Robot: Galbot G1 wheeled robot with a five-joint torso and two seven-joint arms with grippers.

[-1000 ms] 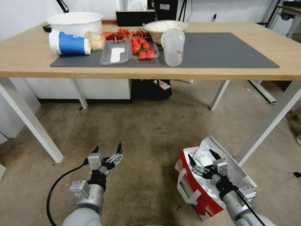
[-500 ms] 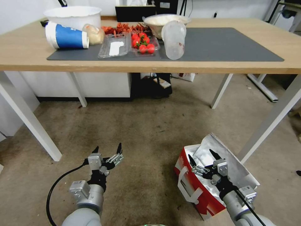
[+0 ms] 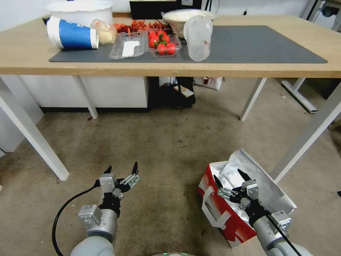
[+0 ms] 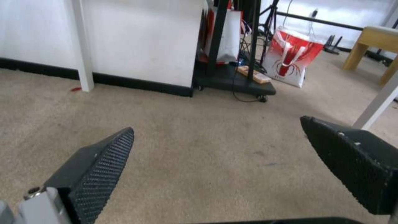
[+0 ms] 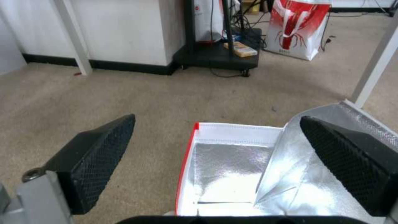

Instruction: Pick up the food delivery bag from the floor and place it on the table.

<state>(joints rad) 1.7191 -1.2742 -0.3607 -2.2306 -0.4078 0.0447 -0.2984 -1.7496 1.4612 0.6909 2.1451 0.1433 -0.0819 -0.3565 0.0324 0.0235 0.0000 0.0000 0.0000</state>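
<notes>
Food delivery bag sits on the carpet just beside the near right leg of the table, mouth open, silver lining and a raised foil flap showing, white strap on its red side. Right gripper hangs directly over the bag's open mouth, jaws spread wide and holding nothing; in the right wrist view one finger is over bare carpet beside the bag, the other over the flap. Left gripper hovers above bare carpet, well clear of the bag on its left, fingers apart and empty.
</notes>
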